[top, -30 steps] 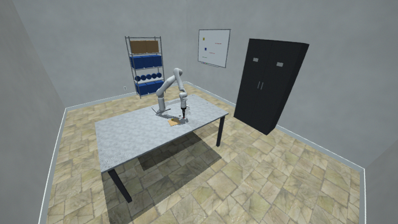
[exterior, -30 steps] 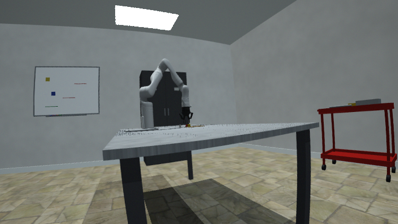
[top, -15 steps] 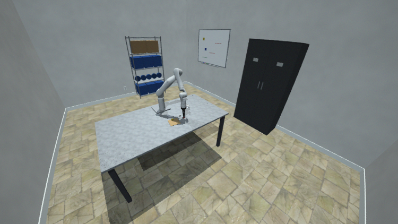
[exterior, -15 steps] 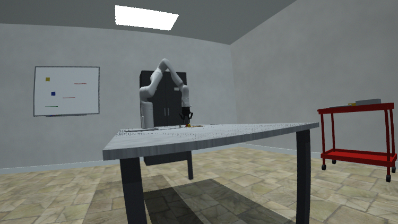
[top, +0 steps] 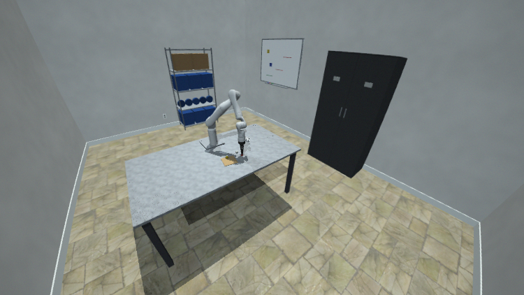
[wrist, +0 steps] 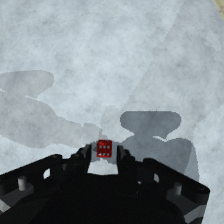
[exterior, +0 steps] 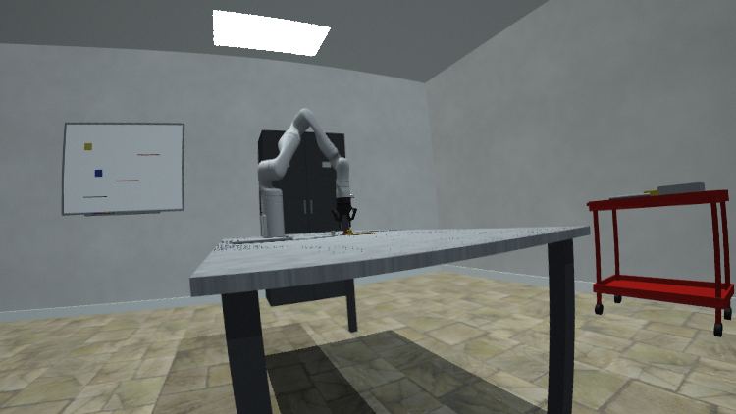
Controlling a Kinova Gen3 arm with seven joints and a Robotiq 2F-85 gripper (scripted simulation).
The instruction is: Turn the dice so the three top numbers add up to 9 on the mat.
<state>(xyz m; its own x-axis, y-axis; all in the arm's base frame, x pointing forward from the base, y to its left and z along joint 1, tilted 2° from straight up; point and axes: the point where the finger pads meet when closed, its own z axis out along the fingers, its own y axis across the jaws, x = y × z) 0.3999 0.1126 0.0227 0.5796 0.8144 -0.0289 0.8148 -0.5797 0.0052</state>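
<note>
The red die [top: 242, 155] [exterior: 344, 232] [wrist: 104, 148] is off the mat, low at the table top. Its face toward the wrist camera shows several white pips, too small to count surely. My gripper [top: 242, 152] [exterior: 345, 227] points down over it and is partly open. The fingertips stand either side of the die, with a gap on each side in the wrist view. The yellow die [top: 226, 157] [exterior: 349, 232] is on the far part of the orange mat [top: 229, 162]. A pale die [top: 236, 152] [exterior: 333, 232] lies on the table beyond the mat. Their top numbers are unreadable.
The grey table [top: 172, 183] [exterior: 411, 246] bears the arm's base [top: 212, 141] behind the mat. The table's front edge lies beyond the mat on the side away from the base. The shelf, cabinet and red cart [exterior: 663, 285] stand away from the table.
</note>
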